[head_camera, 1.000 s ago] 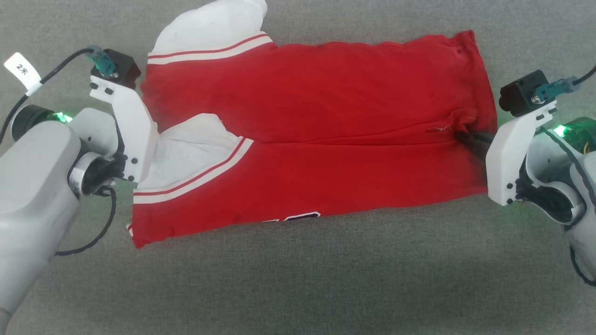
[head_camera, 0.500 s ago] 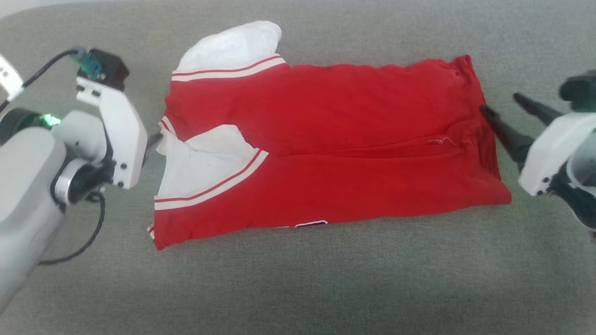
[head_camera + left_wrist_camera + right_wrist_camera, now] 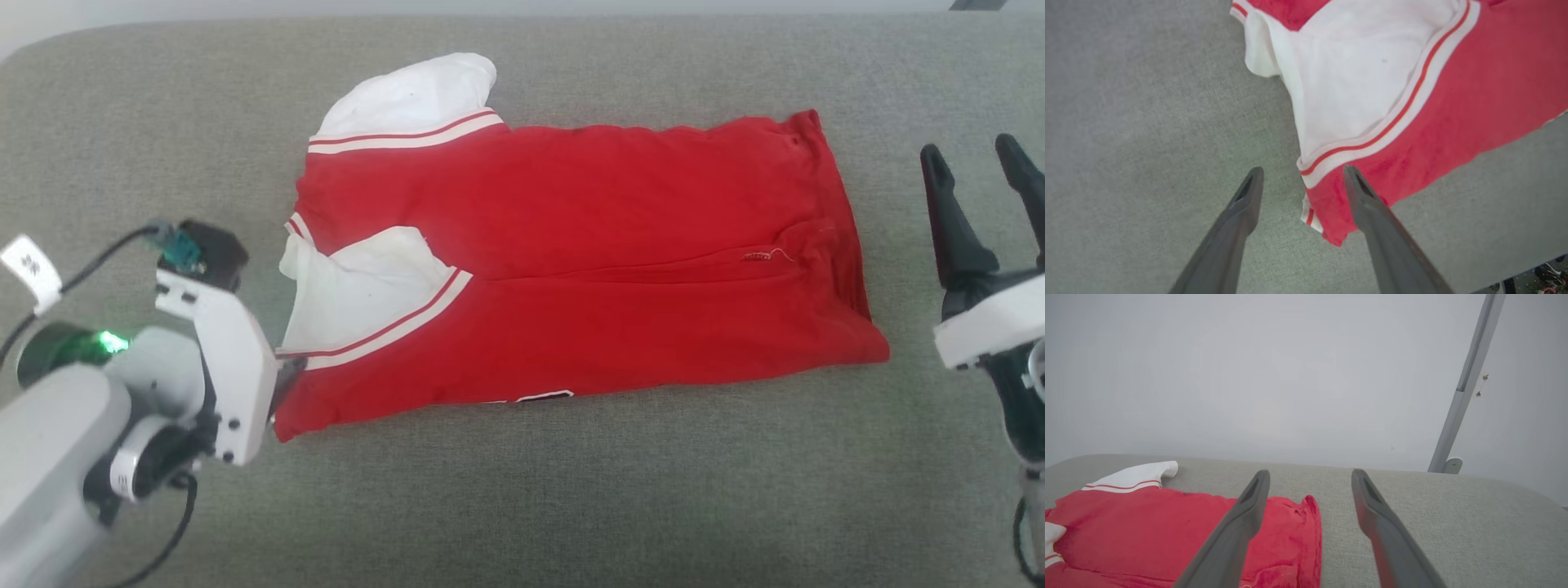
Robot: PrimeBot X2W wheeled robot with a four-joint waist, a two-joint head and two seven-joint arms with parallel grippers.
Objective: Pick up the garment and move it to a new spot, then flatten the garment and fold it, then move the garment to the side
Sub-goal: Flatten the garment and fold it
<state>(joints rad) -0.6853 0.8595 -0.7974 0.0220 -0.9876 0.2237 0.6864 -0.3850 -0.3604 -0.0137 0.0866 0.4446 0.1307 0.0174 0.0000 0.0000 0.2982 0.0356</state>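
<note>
garment (image 3: 620,245): showing solid red across the body.
sleeves (image 3: 408,90): showing plain white.
trim (image 3: 408,135): running white with one thin red stripe.
lettering (image 3: 539,398): showing black, edged in white.
left hand (image 3: 1302,172): showing dark grey.
right hand (image 3: 968,147): showing black.
wrist light (image 3: 106,341): glowing green.
worktop (image 3: 571,490): showing plain mottled grey.
wall (image 3: 1249,375): showing flat pale grey.

The garment (image 3: 571,269) is soft matt cloth; the grey surface (image 3: 571,490) beneath looks woven, slightly rough; the fingers (image 3: 1392,241) are matt dark plastic.
</note>
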